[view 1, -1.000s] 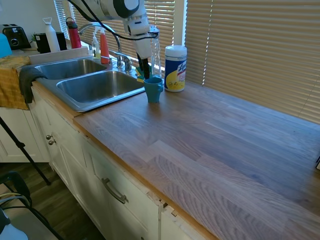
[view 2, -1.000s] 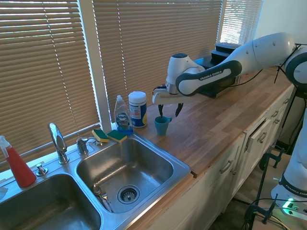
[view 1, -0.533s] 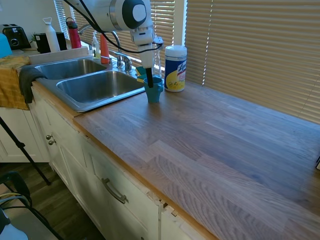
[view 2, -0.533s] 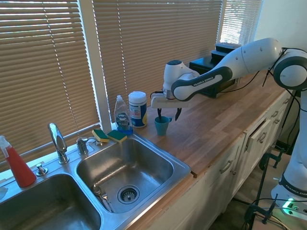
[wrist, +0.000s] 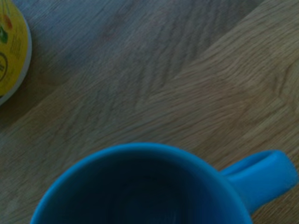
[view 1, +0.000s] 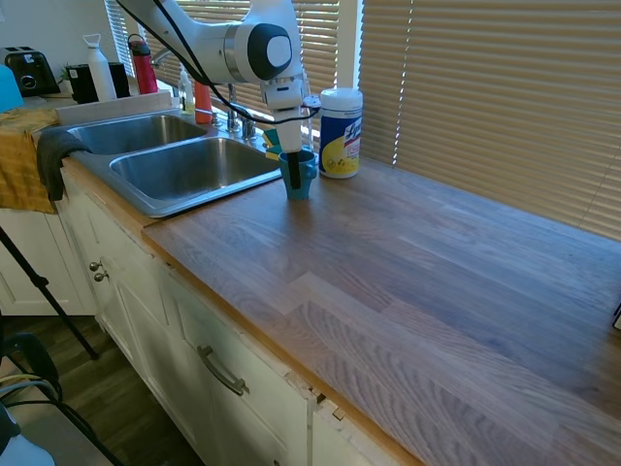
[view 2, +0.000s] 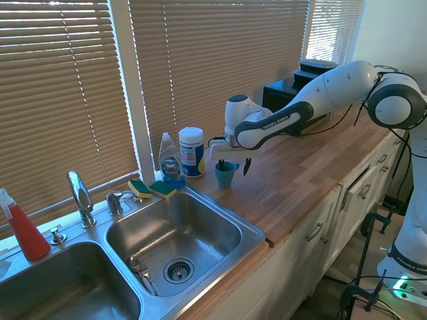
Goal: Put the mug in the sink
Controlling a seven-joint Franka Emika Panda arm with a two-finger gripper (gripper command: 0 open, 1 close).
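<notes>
With fingers spread wide astride the mug (view 2: 226,175), one inside the rim, one outside, the tool (view 2: 233,167) stands low over the desk (view 1: 408,282); closing squarely on the wall should secure a lift toward the sink (view 2: 175,233) beyond.

"FRANKA EMIKA" reads in white on the dark band of the arm (view 2: 275,122). Print on the canister's yellow label (view 1: 339,146) and the soap bottle (view 2: 171,162): illegible.
</notes>
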